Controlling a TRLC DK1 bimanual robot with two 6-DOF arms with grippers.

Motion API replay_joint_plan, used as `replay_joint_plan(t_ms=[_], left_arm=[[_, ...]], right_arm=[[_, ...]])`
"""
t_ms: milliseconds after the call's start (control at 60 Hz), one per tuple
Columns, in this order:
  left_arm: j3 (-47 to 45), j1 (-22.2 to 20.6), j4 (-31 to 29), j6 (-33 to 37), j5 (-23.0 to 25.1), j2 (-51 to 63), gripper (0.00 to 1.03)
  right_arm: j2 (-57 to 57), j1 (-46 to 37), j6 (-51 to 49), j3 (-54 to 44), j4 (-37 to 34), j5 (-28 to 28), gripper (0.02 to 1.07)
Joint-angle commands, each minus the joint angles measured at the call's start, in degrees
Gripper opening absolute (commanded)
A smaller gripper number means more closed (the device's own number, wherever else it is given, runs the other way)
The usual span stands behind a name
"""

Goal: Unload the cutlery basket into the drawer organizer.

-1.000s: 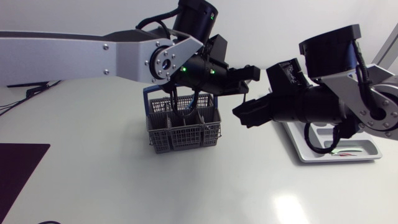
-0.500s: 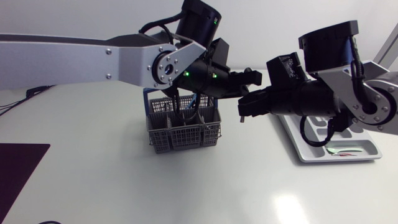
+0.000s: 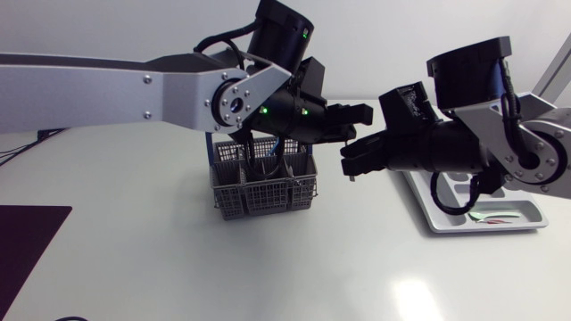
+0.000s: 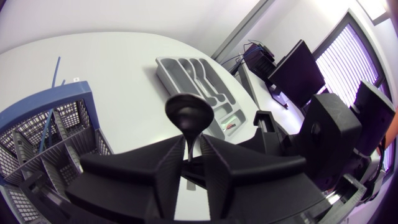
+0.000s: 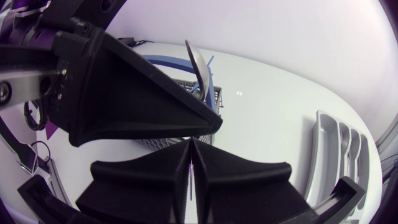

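Observation:
A spoon (image 4: pixel 188 118) stands upright above the table, between the grey cutlery basket (image 3: pixel 264 183) and the grey drawer organizer (image 3: pixel 446 218). My left gripper (image 3: pixel 357 114) is around its thin handle, fingers (image 4: pixel 168 168) slightly apart with a small gap on each side. My right gripper (image 3: pixel 350 162) meets it from the right just below and is shut on the handle. In the right wrist view the spoon bowl (image 5: pixel 198 62) rises ahead of the shut fingers (image 5: pixel 180 168), past my left gripper's wedge. The basket (image 4: pixel 62 124) lies beside my left gripper.
The basket has a blue handle (image 3: pixel 214 134) and several compartments. The organizer (image 4: pixel 163 65) holds a coloured piece of cutlery (image 3: pixel 500 217) in its near compartment. A dark mat (image 3: pixel 27 241) covers the table's left front corner.
My right gripper shut on the spoon handle. My left gripper's fingers eased apart slightly.

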Motion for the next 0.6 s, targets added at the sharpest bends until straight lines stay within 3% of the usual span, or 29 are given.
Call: replay_joint_plan(t_ms=[0,200,433,583], left_arm=[[0.35,-1.34,-1.21,2.53,-1.2,-1.69,0.54],[1.75,-2.75,-9.47,11.85,-3.23,-2.84,0.69],[0.96,-2.66,-15.36,19.23,-3.84,-6.97,0.69],[-0.8,-1.34,-17.91,23.45,-4.81,-9.25,0.69]], right_arm=[[-1.49,-1.05,-1.33,-1.64,-0.65,-0.58,0.08],[-2.1,-6.49,-6.42,-2.69,-4.07,-3.92,0.08],[-3.07,-16.07,-18.9,-4.8,-8.29,-8.66,0.09],[-2.28,-28.38,-33.76,-4.36,-13.74,-14.29,0.09]])
